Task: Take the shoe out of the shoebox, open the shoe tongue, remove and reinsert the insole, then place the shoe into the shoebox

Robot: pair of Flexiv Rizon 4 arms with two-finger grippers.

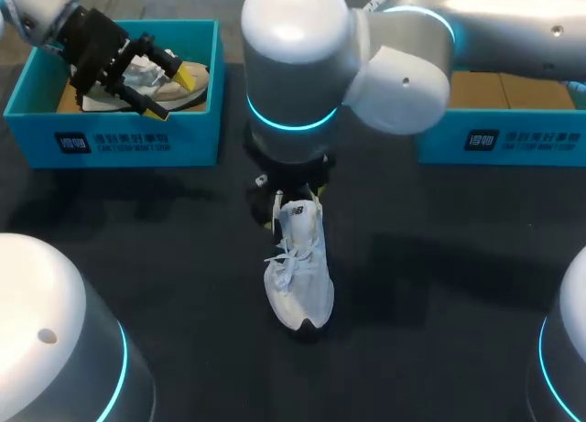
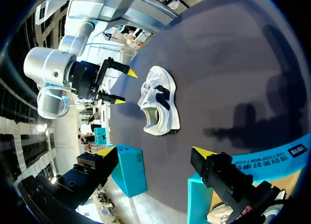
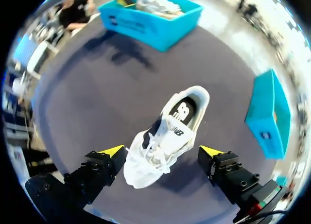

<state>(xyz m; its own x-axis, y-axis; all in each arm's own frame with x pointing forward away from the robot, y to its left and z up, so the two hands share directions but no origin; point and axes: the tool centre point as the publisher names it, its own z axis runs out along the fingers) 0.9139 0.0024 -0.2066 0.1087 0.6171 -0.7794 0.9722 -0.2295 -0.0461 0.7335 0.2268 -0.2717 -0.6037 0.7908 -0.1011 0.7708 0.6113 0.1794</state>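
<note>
- While the white sneaker [image 1: 298,266] stands sole-down on the dark bench [image 1: 439,330], out of its box and between the two teal shoeboxes, opening the tongue looks to be the step in hand.
- Right arm [image 1: 403,65] reaches past the middle. Right jaws hang open over the sneaker, one yellow tip on either side of it. Neither touches it, as far as I can see.
- Left jaws are open and empty, over the left shoebox [image 1: 128,138], which holds a second, beige shoe [image 1: 188,94].
- Tongue [image 3: 171,132] lies flat under the laces [image 3: 150,151]. The dark insole [image 3: 183,110] shows in the opening.
- Best approach, I reckon: nip only the tongue's top edge, then draw it up and toward the toe.
- A light shoe may slide or tip, so the left arm ought to pin it.
- Risk: snagging a lace loop.
</note>
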